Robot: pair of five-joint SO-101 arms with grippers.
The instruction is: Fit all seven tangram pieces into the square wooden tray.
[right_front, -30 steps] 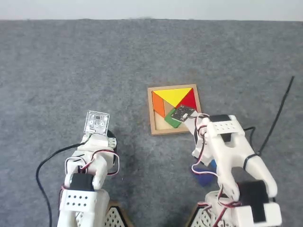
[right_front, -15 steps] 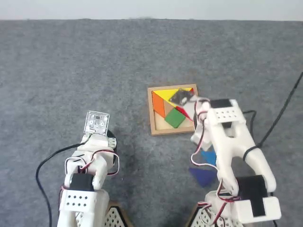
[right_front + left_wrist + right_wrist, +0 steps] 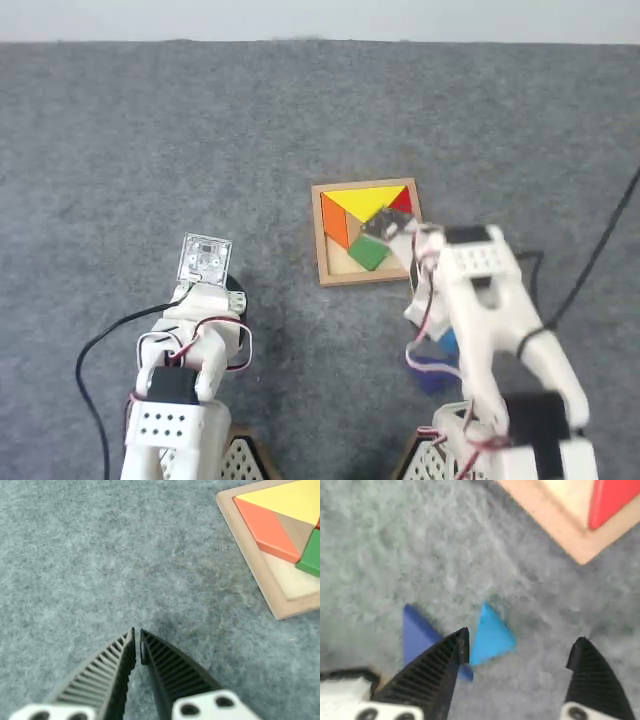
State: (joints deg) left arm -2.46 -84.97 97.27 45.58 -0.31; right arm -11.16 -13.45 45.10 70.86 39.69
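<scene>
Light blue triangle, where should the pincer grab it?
Probably from straight above, because the light blue triangle lies flat on the mat. Pinch its thin side edges: one finger on a straight side, the other on the opposite corner. The open right pincer hangs over it; mind the dark blue triangle close by.

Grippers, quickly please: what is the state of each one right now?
Left gripper: shut, holding nothing.
Right gripper: open, holding nothing.

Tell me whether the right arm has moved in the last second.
Yes. In the high view the right arm first pushed farther across the tray, away from its base, then drew back part of the way toward the tray's near edge.
</scene>
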